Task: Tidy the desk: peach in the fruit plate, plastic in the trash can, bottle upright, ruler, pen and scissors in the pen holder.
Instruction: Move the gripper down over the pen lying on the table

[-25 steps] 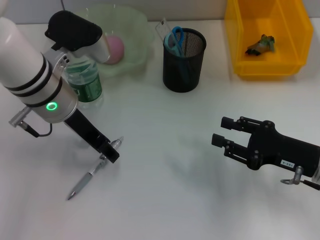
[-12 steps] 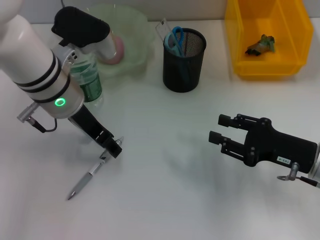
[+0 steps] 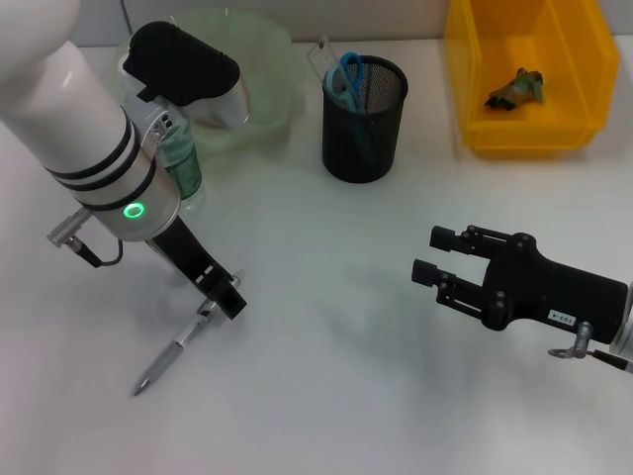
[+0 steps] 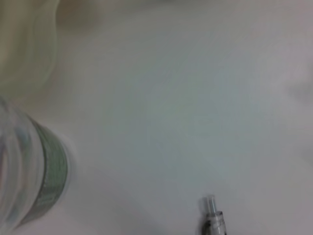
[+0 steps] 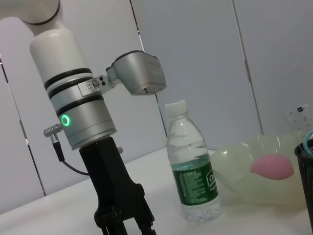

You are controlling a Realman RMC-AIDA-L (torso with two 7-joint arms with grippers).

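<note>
The silver-grey pen (image 3: 186, 336) lies slanted on the desk (image 3: 326, 376); its end also shows in the left wrist view (image 4: 212, 220). My left gripper (image 3: 224, 297) points down over the pen's upper part, open, its fingers (image 5: 142, 218) apart. The bottle (image 3: 183, 170) stands upright behind that arm (image 5: 193, 166). In the fruit plate (image 3: 267, 59) lies the peach (image 5: 272, 166), hidden by the arm in the head view. The pen holder (image 3: 364, 124) holds the scissors (image 3: 346, 74) and the ruler (image 3: 320, 57). The plastic (image 3: 516, 89) lies in the trash can (image 3: 574, 119). My right gripper (image 3: 429, 255) hovers open and holds nothing.
The bottle and fruit plate stand close behind my left arm. The pen holder is at the back middle, the trash can at the back right. Bare desk lies between the two grippers and along the front.
My left arm has swung right and now covers the peach in the head view. Its gripper shifted slightly along the pen, which has not moved. The right gripper slid a little left.
</note>
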